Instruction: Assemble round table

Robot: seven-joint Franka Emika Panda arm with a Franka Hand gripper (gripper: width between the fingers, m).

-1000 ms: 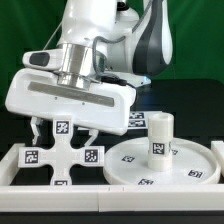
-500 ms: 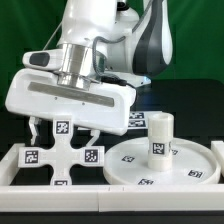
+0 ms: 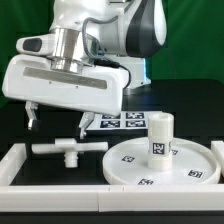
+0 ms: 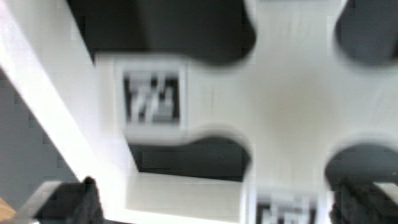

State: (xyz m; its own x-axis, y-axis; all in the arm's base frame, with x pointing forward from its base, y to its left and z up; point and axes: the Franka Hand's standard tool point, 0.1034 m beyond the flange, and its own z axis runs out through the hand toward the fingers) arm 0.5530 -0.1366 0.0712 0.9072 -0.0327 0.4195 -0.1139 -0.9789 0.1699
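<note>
The end effector [image 3: 59, 126] hangs with its two fingers [image 3: 33, 116] spread wide and nothing between them. Just under the fingertips, with a small gap showing in the exterior view, is the cross-shaped base [image 3: 68, 147]. It is seen nearly edge-on as a thin white bar on the black tabletop [image 3: 190, 115], behind the front wall [image 3: 20, 162]. The wrist view is blurred, but it shows the base [image 4: 267, 100] and two tags [image 4: 151, 95] close below. Toward the exterior view's right lies the disc [image 3: 130, 165], with the leg [image 3: 160, 135] standing upright on it. The marker board [image 3: 125, 121] lies behind.
</note>
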